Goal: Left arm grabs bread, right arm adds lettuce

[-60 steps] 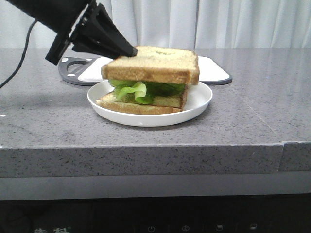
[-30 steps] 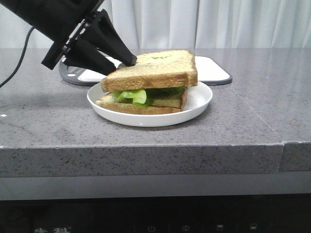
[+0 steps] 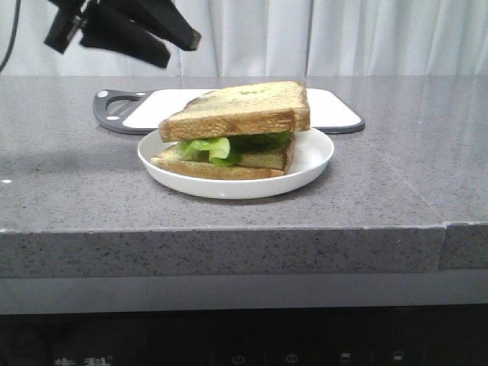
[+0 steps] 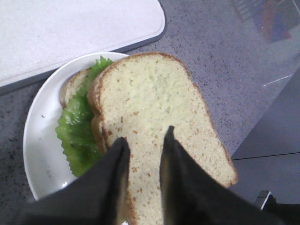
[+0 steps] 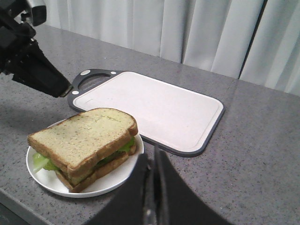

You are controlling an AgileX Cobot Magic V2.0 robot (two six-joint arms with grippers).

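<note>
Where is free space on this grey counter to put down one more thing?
The white cutting board behind the white round plate is bare. The grey stone counter right of the plate, and the strip left of it, are free too. The plate is crowded: the sandwich fills it.

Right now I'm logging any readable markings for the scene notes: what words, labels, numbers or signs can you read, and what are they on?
Partial pale characters on the dark panel below the counter, lower left: cut off, unreadable.
Four small pale icons on that panel: too small to read.
Bread, plate, cutting board: no text.
</note>
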